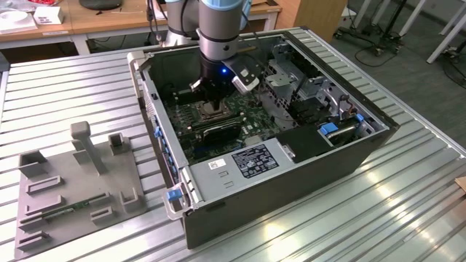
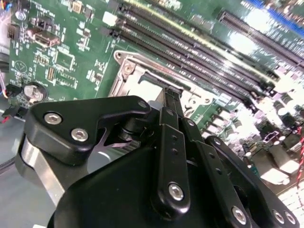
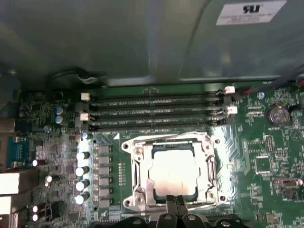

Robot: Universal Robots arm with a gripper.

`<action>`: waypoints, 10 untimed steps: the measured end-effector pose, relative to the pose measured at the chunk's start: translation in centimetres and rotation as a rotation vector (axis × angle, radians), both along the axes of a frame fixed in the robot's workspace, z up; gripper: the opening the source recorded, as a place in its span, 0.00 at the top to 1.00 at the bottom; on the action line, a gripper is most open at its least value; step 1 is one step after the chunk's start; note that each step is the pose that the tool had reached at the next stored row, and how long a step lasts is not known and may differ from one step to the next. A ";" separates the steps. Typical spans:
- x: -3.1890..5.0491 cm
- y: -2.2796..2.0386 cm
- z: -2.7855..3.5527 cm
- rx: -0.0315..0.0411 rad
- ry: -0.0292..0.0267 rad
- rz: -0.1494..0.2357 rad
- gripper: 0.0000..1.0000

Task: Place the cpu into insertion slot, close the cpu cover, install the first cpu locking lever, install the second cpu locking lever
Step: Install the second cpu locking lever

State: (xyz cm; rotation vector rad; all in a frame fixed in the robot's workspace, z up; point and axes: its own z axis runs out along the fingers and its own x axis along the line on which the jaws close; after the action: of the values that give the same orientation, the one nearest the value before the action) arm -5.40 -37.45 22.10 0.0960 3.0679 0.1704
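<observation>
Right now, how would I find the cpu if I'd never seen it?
Look inside the open computer case, at the green board. Below the long black memory slots sits a silvery metal frame. The cpu is the shiny flat square in its middle.

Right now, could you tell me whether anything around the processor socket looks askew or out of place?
Nothing stands out. The chip lies flat and square inside the socket, the metal frame sits evenly around it, and the gripper hangs at the socket's edge.

The silvery cpu [image 3: 172, 173] lies flat in the insertion slot [image 3: 135, 176], framed by the closed cpu cover [image 3: 209, 166]
</observation>
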 end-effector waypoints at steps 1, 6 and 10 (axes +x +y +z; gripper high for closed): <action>0.02 0.15 -0.02 0.0000 -0.0001 0.000 0.90; 0.14 0.92 -0.05 -0.0001 0.0001 0.000 0.90; 0.30 1.06 -0.08 0.0002 -0.0001 0.013 0.90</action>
State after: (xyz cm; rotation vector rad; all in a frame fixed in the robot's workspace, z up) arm -5.10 -36.39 22.02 0.0761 3.0690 0.1713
